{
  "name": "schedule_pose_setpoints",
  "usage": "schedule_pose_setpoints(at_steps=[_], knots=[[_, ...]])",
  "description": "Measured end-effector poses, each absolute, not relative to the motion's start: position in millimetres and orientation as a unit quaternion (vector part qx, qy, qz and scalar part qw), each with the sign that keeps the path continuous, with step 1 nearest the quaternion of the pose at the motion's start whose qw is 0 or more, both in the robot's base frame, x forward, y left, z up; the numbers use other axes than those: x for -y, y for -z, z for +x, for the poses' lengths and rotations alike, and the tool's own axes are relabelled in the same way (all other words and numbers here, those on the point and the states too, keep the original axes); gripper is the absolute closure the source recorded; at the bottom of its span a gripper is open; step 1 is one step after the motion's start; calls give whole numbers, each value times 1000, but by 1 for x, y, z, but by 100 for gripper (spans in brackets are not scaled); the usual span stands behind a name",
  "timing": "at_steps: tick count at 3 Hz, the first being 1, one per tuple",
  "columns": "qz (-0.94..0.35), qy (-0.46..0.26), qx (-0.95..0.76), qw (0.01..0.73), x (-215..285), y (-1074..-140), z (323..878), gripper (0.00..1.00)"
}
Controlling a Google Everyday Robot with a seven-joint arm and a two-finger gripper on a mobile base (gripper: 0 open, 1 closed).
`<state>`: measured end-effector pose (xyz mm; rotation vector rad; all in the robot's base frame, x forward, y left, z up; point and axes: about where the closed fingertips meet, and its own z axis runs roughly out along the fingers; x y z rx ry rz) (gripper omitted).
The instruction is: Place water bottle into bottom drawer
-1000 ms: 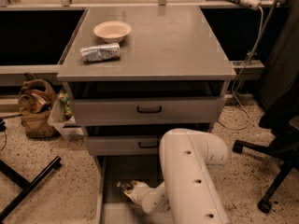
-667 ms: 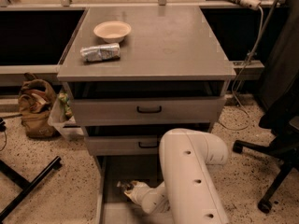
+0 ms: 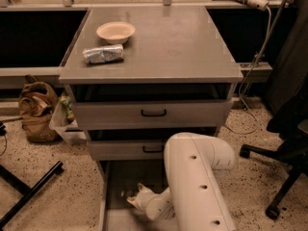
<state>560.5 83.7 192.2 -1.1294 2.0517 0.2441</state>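
Observation:
The bottom drawer point(image 3: 119, 176) is pulled open under the grey cabinet; its flat grey floor and left side rail show. My white arm point(image 3: 197, 177) reaches down into it from the right. My gripper point(image 3: 136, 199) is low inside the drawer, near its front left part, just above the floor. A small pale thing lies at its tip, but I cannot tell whether it is the water bottle; the bottle does not show clearly anywhere.
Two shallower drawers with black handles point(image 3: 154, 112) sit above. On the cabinet top lie a crinkled foil packet point(image 3: 103, 54) and a pale bowl point(image 3: 115, 32). A brown bag point(image 3: 36, 107) and black stand legs point(image 3: 29, 191) are left; an office chair point(image 3: 288, 143) is right.

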Motion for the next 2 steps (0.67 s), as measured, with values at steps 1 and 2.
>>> schedule_pose_setpoints(at_steps=[1, 2], knots=[[-443, -96, -805, 383, -84, -192, 561, 0], [-443, -96, -805, 383, -84, -192, 561, 0]])
